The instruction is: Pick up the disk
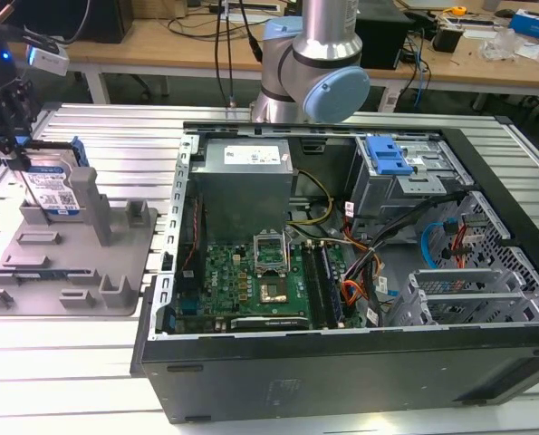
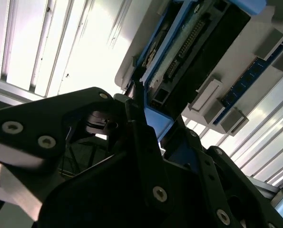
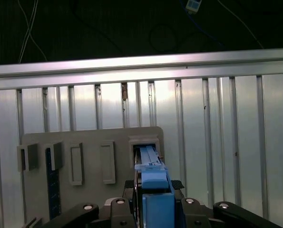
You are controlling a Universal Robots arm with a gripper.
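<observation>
The disk stands upright on its edge in a slot of the grey holder at the exterior view's left, its white-and-blue label facing out. My gripper comes down on its upper corner. In the first wrist view the disk is edge-on, and its blue rail sits tight between my two black fingers, with the gripper shut on it. In the second wrist view one finger presses against the blue rail of the disk. The disk's lower end still sits in the holder.
An open computer case with its motherboard and blue-handled drive bay fills the middle and the exterior view's right. The arm's base stands behind it. The slatted metal table runs under everything, and its far rail lies beyond the holder.
</observation>
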